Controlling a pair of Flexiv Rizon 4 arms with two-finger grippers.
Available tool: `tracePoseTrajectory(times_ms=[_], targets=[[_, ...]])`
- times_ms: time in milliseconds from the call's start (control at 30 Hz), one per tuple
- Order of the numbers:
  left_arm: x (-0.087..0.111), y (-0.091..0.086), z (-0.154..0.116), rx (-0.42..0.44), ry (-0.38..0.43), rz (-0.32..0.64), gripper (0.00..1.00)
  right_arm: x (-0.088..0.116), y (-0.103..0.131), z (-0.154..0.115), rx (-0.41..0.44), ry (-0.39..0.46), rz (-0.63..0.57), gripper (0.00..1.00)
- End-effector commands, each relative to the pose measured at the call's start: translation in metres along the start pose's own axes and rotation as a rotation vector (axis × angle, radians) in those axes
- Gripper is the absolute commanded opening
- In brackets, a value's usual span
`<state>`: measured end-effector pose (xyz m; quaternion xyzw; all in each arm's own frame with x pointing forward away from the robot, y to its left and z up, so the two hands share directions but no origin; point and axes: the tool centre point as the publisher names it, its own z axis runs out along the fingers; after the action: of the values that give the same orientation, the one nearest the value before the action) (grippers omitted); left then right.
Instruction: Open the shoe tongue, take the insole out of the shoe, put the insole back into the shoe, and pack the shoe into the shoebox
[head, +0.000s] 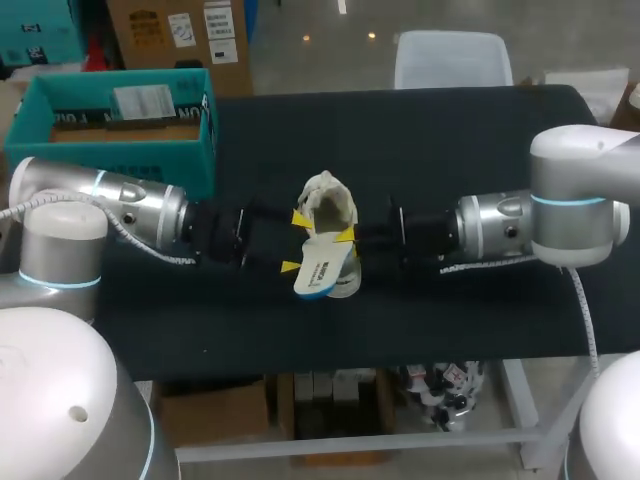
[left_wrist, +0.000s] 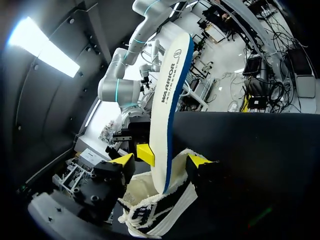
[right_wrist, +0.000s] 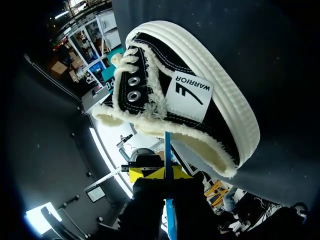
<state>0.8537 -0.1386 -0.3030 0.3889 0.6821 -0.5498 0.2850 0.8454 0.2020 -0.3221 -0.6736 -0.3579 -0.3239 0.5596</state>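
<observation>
Pinched edge-on between the closed yellow tips of the right gripper (right_wrist: 152, 173), the insole (left_wrist: 172, 100) is held upright. Its lower end is sunk into the mouth of the shoe (right_wrist: 200, 100) and its upper end rises clear of it. The insole is white on its face with a blue rim. A line of dark lettering and a small round mark are printed along that face; they are not read off.

The shoe is black canvas with frayed cream trim, metal eyelets, white laces and a thick white rubber sole. A white side tag (right_wrist: 190, 90) bearing a dark logo and a word is stitched to its flank. The shoe is kept near the middle of the dark table (head: 450, 130). It is not gripped by the left gripper (left_wrist: 161, 160), whose fingers are spread wide and closing in on the insole from two sides.

In the head view the two arms are seen meeting at the shoe from opposite sides.

The teal shoebox (head: 110, 160) is set at the table's far left corner, well apart from the shoe, with its top open. A white label (head: 145, 100) is seen inside it, its print too small to be made out.
</observation>
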Motion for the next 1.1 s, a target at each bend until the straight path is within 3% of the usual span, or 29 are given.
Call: tracePoseTrajectory(times_ms=[33,300,400,433,500,1100], targets=[[-0.001,0.009,0.003,0.017,-0.015,0.001,0.44,-0.001,0.002,-0.001,0.009,0.007,-0.001,0.00],[0.000,0.017,0.013,0.036,-0.014,-0.025,0.42,-0.003,0.005,-0.002,0.011,0.019,0.004,0.00],[-0.001,0.019,0.016,0.037,-0.017,-0.030,0.35,-0.003,0.005,-0.002,0.012,0.021,0.006,0.00],[-0.002,0.020,0.017,0.034,-0.017,-0.030,0.30,-0.003,0.005,-0.002,0.013,0.022,0.005,0.00],[-0.002,0.020,0.019,0.041,-0.021,-0.034,0.00,-0.003,0.006,-0.002,0.015,0.025,0.005,0.00],[-0.007,0.014,0.017,0.048,0.022,-0.024,0.00,-0.001,0.005,0.001,0.025,0.039,0.001,0.00]])
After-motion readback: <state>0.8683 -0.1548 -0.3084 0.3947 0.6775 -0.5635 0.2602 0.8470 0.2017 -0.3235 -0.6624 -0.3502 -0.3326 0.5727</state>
